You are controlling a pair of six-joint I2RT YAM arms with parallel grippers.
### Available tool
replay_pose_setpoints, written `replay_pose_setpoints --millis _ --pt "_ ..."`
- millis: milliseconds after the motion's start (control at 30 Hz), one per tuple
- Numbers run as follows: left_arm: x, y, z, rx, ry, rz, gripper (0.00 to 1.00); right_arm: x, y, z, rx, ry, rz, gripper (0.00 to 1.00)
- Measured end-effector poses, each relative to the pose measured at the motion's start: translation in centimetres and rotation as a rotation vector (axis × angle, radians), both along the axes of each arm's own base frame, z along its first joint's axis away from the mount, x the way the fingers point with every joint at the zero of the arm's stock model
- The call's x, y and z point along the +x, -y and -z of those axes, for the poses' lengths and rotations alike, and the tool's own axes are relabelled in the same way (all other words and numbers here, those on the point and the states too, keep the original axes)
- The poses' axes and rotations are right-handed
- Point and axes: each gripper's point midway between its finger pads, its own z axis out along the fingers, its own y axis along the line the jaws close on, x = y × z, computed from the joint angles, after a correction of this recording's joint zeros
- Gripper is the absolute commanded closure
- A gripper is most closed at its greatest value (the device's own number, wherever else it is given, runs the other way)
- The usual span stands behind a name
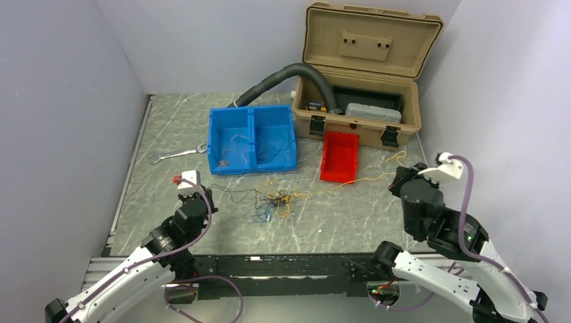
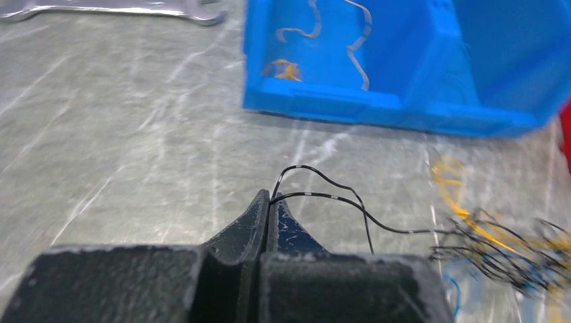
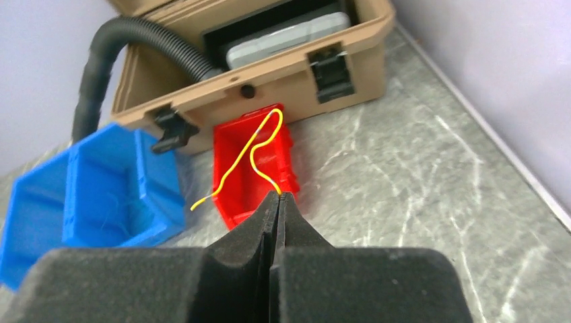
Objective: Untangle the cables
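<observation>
Now, left gripper (image 2: 268,199): its jaws are pressing together on a black cable (image 2: 324,197), which is looping out from the tips and running off to the right
Right gripper (image 3: 279,196): it is pinching a yellow cable (image 3: 250,153) between closed pads, the free end curling up in front of the red bin (image 3: 232,202)
Cables: the main tangle (image 1: 276,199) is lying on the table (image 1: 337,222) between the two arms, just in front of the blue bin (image 1: 253,140), with yellow, black and blue strands crossing there
Link to the knot: the black strand is leading into the tangle in the left wrist view; the yellow one is probably doing the same, though overhead it is too thin to follow all the way
Risk, tightening: if both arms are pulling apart on strands that are wrapping each other, the knot is likely cinching harder rather than opening
Risk, slipping: wires this fine are sitting at the very tips of the pads, so a sharp tug could be drawing them out of the grip
Risk, dragging: the bundle is looking light, so the whole tangle may be sliding along instead of separating
Risk, snagging: a trailing strand could be catching on the red bin's edge or the blue bin's front wall
</observation>
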Motion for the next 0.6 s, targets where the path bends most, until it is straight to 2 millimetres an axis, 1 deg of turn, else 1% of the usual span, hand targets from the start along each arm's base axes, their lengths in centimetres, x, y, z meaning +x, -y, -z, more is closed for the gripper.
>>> replay_pose_setpoints --millis 67,167,267,300,333,367,400,433,500,533,600 --pt "0.1 1.3 -0.2 0.014 0.001 0.078 1.0 0.5 -1.6 0.3 -0.017 -0.013 -0.071 1.0" --pt "0.2 3.4 -0.7 0.023 0.018 0.203 1.0 1.4 -4.9 1.0 -0.051 -0.048 -0.216 0.99" --pt "0.1 4.8 -1.1 0.024 0.04 0.29 1.0 2.3 -8.6 2.6 -0.101 -0.119 -0.354 0.97" --pt "0.1 5.2 -1.2 0.027 0.046 0.316 1.0 2.7 -10.1 3.7 -0.126 -0.16 -0.403 0.96" --pt "0.0 5.5 -1.2 0.027 0.049 0.334 1.0 2.9 -11.0 4.6 -0.143 -0.192 -0.431 0.94" --pt "0.0 5.7 -1.3 0.03 0.054 0.349 1.0 3.1 -11.8 5.5 -0.157 -0.222 -0.458 0.9" --pt "0.0 6.0 -1.4 0.03 0.057 0.365 1.0 3.2 -12.9 7.0 -0.18 -0.27 -0.497 0.83" --pt "-0.1 6.1 -1.3 0.032 0.057 0.372 1.0 3.3 -13.6 8.1 -0.193 -0.305 -0.52 0.78" --pt "-0.1 6.3 -1.3 0.034 0.056 0.384 1.0 3.2 -14.9 10.6 -0.223 -0.388 -0.569 0.77" --pt "-0.1 6.4 -1.3 0.036 0.055 0.39 1.0 3.1 -15.4 11.5 -0.235 -0.421 -0.588 0.77" --pt "-0.1 6.4 -1.3 0.038 0.056 0.395 1.0 3.0 -15.9 12.7 -0.246 -0.464 -0.61 0.77"
